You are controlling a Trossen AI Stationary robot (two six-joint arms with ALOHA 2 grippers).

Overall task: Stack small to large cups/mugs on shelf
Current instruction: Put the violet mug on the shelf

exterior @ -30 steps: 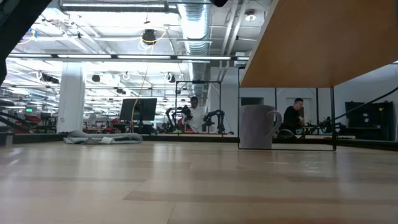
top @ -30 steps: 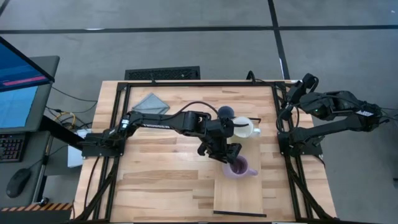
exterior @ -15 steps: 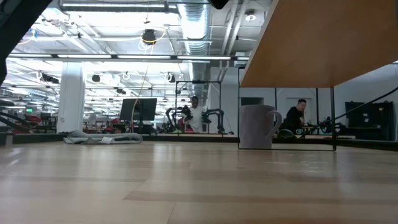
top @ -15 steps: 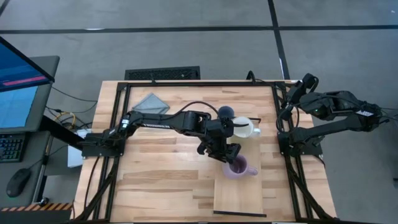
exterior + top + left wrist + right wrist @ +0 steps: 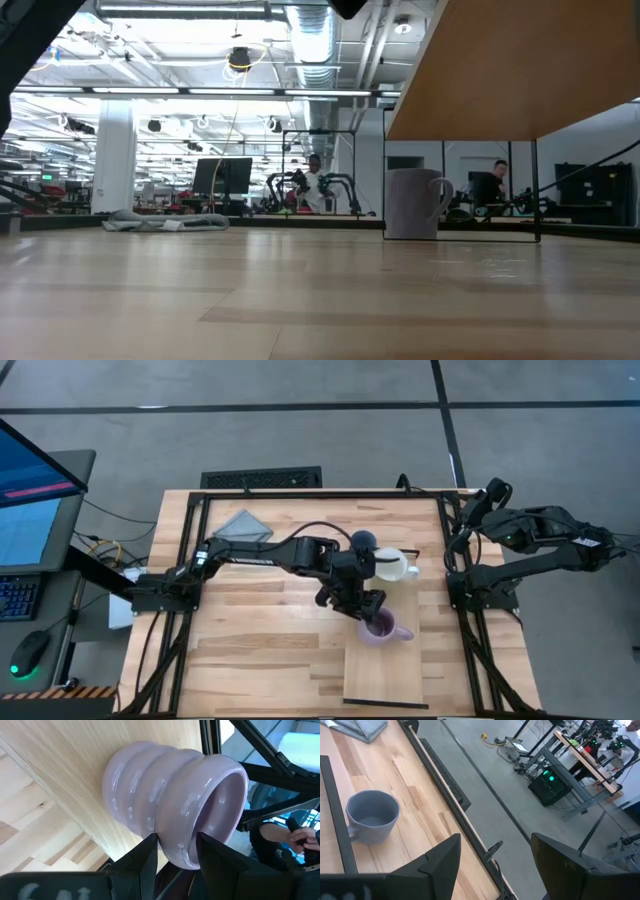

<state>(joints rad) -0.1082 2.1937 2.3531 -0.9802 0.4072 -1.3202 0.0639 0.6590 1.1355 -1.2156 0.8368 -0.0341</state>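
Note:
The lavender mug (image 5: 384,627) stands on the pale wooden shelf (image 5: 385,670), near the middle of its length, handle toward the table's right. My left gripper (image 5: 362,606) is part open around the lavender mug's wall. The cream-white mug (image 5: 395,567) stands on the shelf's far end and the slate-blue mug (image 5: 362,540) on the tabletop beyond the shelf. The blue mug also shows in the right wrist view (image 5: 371,815). My right gripper (image 5: 500,870) is open and empty, off the table's far right corner (image 5: 470,515). My left gripper straddles the lavender mug's wall at the rim (image 5: 177,855), one finger outside on the ribbed wall and one inside the mouth. The fingers come slanting down from the table's left. The mug is upright, its base (image 5: 112,785) on the shelf.
The shelf is raised on a thin dark frame (image 5: 385,180); its underside (image 5: 500,70) fills the low view's upper right, with the slate-blue mug (image 5: 415,203) behind it. A grey folded cloth (image 5: 243,525) lies at the far left. People sit in the room beyond.

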